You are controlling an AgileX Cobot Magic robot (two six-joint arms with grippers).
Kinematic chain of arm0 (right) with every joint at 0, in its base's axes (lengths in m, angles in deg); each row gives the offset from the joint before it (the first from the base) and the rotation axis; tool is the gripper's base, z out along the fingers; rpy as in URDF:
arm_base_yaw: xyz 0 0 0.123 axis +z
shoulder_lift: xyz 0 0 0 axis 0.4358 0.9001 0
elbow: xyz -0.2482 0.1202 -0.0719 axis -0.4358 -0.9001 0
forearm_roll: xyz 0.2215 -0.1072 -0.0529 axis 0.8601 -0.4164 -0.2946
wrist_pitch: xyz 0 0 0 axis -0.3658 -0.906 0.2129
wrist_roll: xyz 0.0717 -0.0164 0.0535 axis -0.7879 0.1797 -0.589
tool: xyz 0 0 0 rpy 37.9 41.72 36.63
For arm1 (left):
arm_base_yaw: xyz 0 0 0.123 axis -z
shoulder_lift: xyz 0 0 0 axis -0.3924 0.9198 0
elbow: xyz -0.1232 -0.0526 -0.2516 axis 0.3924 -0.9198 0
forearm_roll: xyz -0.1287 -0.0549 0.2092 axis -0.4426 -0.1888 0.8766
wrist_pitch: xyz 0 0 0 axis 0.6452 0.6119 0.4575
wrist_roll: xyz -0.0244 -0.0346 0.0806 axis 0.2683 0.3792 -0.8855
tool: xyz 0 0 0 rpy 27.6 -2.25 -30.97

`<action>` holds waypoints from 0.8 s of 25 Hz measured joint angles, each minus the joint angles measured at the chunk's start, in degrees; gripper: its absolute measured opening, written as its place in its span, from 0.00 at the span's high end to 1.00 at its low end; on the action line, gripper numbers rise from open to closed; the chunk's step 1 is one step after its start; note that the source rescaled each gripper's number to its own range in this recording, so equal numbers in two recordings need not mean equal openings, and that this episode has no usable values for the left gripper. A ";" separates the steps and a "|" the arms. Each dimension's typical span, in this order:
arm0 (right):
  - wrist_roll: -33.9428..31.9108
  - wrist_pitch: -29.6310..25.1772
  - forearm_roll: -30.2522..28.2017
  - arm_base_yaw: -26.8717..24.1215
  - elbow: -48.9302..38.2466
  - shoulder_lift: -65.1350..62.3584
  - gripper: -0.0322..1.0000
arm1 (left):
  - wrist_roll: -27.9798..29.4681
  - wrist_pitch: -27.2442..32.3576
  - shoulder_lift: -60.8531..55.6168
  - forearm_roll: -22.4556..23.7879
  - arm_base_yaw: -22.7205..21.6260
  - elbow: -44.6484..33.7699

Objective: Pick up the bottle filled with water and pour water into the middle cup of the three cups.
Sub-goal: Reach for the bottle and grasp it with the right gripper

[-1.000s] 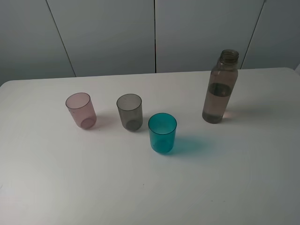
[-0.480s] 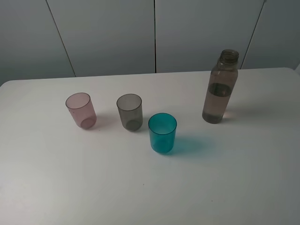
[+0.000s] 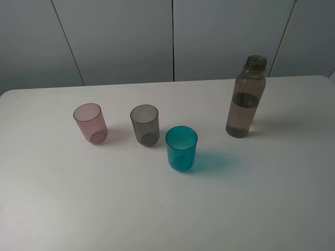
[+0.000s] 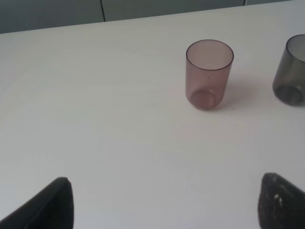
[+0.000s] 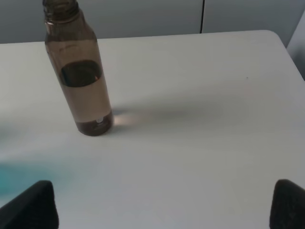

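Three cups (image 3: 145,124) stand on the white table (image 3: 261,209): a pink cup (image 3: 90,123) toward the left edge, the grey middle cup (image 3: 145,124) near the centre, and a teal cup (image 3: 181,148) just beside it, closer to the front edge. The bottle (image 3: 245,99) stands upright and uncapped near the far edge, toward the far right corner, well apart from the cups. It looks part full.

I judge that nothing is done yet: the bottle is untouched and the grey cup looks empty. Grasping, lifting and pouring all remain.

Neither of my arms shows in the high view. My left gripper (image 4: 164,205) hangs well above the table, facing the pink cup, jaws spread wide and holding nothing. My right gripper (image 5: 162,205) faces the bottle from a distance, jaws likewise wide and bare.
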 joint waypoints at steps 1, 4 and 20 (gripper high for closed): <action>0.00 -0.30 0.00 0.00 0.84 0.31 0.11 | 0.00 0.00 0.00 0.00 0.00 0.00; 0.00 -1.50 0.00 0.00 4.11 4.35 0.11 | 0.00 0.00 0.00 0.00 0.00 0.00; -0.03 7.90 0.56 0.00 18.52 40.20 0.11 | 0.00 0.00 0.00 0.00 0.00 0.00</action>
